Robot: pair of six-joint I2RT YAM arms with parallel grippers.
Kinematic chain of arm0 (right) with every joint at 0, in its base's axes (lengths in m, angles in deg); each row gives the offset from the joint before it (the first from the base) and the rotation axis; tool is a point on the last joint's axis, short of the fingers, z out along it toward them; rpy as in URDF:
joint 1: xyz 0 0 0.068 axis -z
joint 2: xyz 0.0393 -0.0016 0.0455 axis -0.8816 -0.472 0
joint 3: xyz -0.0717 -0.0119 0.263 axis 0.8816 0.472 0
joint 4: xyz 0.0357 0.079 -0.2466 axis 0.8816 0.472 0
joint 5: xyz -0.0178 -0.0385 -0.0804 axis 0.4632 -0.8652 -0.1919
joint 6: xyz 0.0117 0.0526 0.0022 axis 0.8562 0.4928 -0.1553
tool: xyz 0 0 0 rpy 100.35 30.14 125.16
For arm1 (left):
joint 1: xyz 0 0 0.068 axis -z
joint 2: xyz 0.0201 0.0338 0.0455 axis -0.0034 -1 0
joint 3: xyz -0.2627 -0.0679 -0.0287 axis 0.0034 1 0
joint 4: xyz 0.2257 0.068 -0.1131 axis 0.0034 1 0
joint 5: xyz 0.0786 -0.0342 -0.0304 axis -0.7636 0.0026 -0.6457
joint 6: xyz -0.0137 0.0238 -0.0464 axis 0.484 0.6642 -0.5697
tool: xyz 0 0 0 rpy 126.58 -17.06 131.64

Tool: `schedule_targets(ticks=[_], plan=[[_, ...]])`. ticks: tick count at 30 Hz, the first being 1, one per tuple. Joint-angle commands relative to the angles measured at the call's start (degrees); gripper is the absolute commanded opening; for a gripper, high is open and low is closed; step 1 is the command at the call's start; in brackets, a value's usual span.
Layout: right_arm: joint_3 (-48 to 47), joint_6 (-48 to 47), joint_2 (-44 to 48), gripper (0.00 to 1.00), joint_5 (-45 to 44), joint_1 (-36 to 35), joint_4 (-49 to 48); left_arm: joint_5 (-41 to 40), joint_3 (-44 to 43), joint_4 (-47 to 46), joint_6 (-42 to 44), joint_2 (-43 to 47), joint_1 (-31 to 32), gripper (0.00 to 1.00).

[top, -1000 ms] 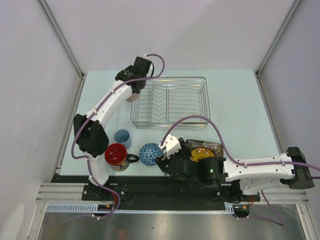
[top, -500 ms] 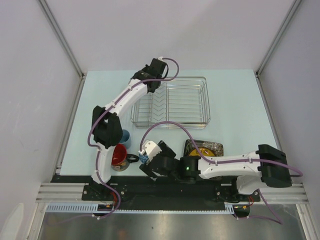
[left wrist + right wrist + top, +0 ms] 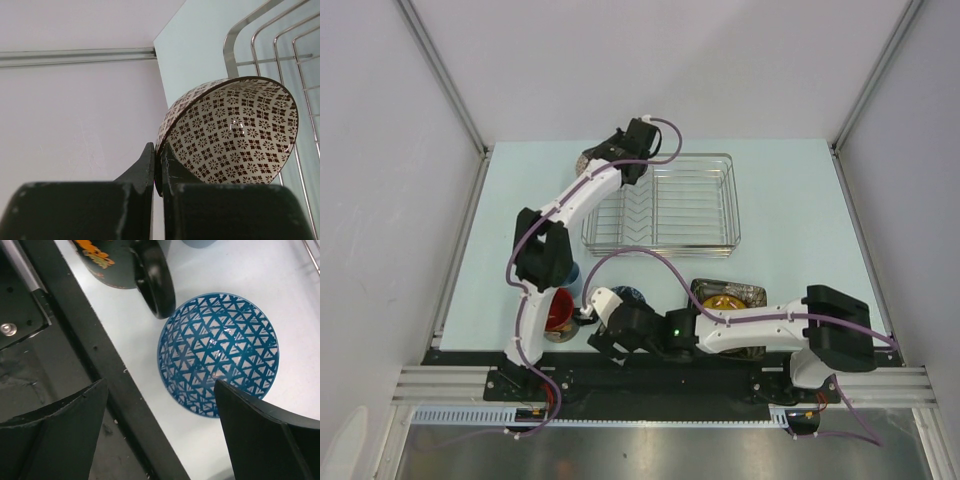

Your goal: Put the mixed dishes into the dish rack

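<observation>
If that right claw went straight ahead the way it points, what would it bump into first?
Most likely the blue triangle-patterned ceramic bowl, which sits directly ahead of the open right gripper; depth is hard to judge.

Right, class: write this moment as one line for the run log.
left end effector: shut on reddish-white patterned bowl, beside far-left corner of dish rack | right end effector: open, over blue-patterned bowl on table

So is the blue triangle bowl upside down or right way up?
Upright. The blue triangle-patterned ceramic bowl sits open side up on the pale table, its empty inside facing the right wrist camera.
</observation>
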Motion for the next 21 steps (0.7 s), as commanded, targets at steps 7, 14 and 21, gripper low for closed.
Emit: schedule_targets(ticks=[7, 14, 21], plan=[[-3.15, -0.75, -3.94, 0.88, 3.53, 3.31, -2.37, -5.35, -6.34, -0.48, 2.16, -5.36, 0.94, 0.0], [-3.15, -0.57, -5.08, 0.84, 3.18, 3.13, -2.01, -5.44, -7.83, 2.33, 1.11, -8.08, 2.09, 0.0], [-3.15, -0.66, -5.7, 0.81, 3.53, 4.01, -2.36, -4.39, -8.18, 6.55, -2.58, -8.44, 2.96, 0.11]])
